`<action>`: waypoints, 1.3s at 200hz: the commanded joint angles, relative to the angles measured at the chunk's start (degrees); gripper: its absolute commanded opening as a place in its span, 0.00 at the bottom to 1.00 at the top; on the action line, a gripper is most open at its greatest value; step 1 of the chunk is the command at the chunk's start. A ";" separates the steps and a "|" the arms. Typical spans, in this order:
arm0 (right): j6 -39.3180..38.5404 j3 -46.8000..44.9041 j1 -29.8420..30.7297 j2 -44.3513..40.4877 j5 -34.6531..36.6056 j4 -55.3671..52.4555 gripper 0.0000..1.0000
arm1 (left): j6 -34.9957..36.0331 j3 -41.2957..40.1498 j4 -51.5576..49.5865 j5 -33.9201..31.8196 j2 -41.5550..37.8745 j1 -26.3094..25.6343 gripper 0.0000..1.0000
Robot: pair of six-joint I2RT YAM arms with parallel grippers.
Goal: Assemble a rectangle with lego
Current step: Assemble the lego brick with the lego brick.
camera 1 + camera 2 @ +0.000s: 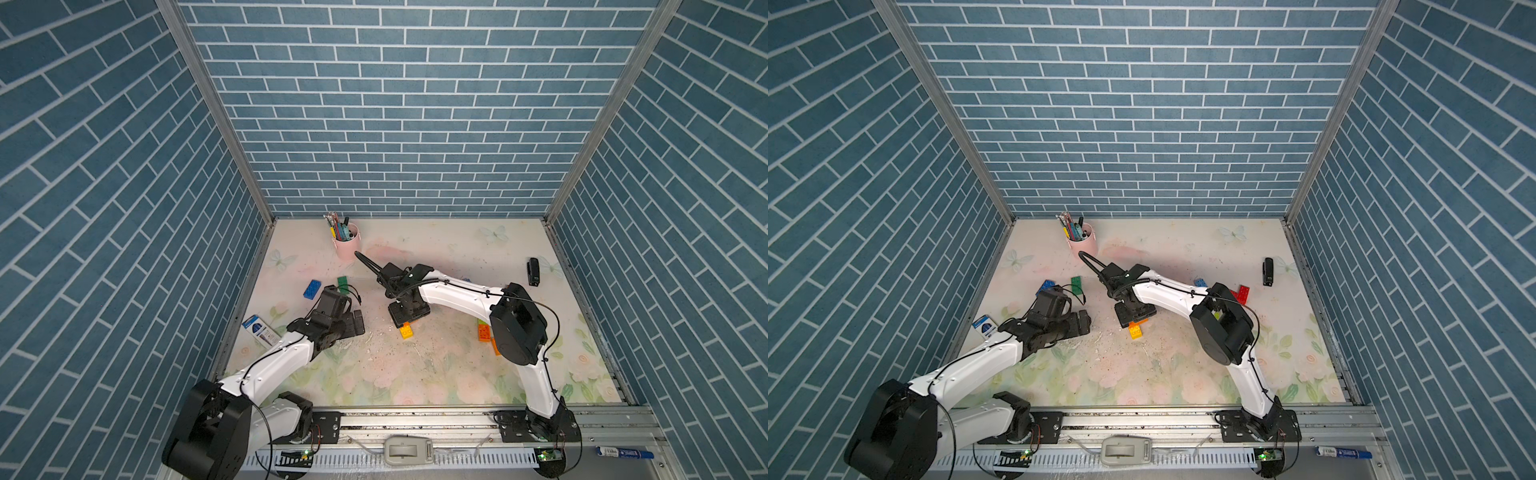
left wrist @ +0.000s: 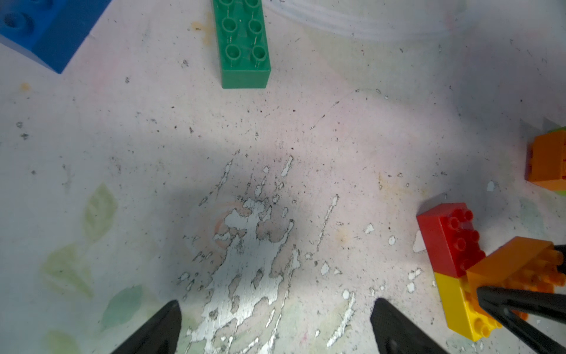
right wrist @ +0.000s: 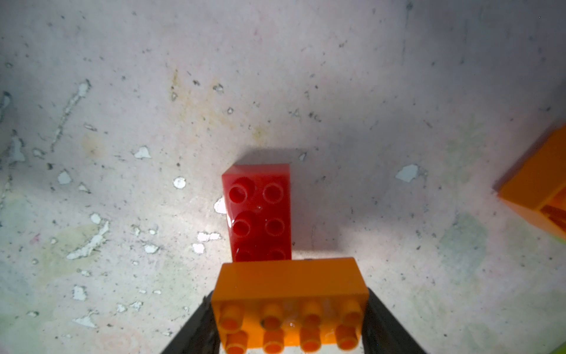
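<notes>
Closest to us, at the bottom of both top views, a metal rail [image 1: 415, 419] holds the feet of both arms. Just past it the flowery bench [image 1: 395, 374] is bare, so there is lots of room to move.

Next comes the left tool [image 2: 275, 325]. Its two black tips stand wide apart with nothing between them, over a scratched spot in the lower middle of the left wrist view. I think it waits there so it does not bump the other arm.

At the lower right of that view, the right tool [image 3: 289, 325] is clamped on an orange brick [image 3: 289, 288], one tip on each end. It holds the brick crosswise, over the spot where a red brick [image 3: 258, 211] and a yellow brick [image 2: 459, 309] lie end to end. I cannot tell if it touches them. My guess is it will press down to lock the two together and start the rectangle.

Farther off, a green brick [image 2: 243, 43] and a blue brick [image 2: 39, 27] lie flat at the top of the left wrist view, with open bench in front, easy to reach. Another orange brick [image 1: 483, 332] sits right of center in a top view, partly behind the right arm. At the back, a pink cup [image 1: 347, 247] stands near the wall. A black stapler [image 1: 533, 271] lies near the right edge. Both are well apart from the build.
</notes>
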 commanded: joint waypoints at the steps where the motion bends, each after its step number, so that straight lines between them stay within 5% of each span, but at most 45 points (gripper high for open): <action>1: -1.49 1.95 -0.44 1.05 -0.08 -1.28 0.28 | 0.69 -1.01 0.24 0.48 0.36 0.33 0.98; 204: -2.37 2.16 -0.93 3.53 -1.31 -1.72 0.25 | 0.87 -1.20 0.57 0.56 0.13 0.45 0.98; 260: -2.63 3.51 -1.24 6.00 -1.46 -4.93 0.18 | 0.86 -1.33 0.43 0.57 -0.18 0.46 0.98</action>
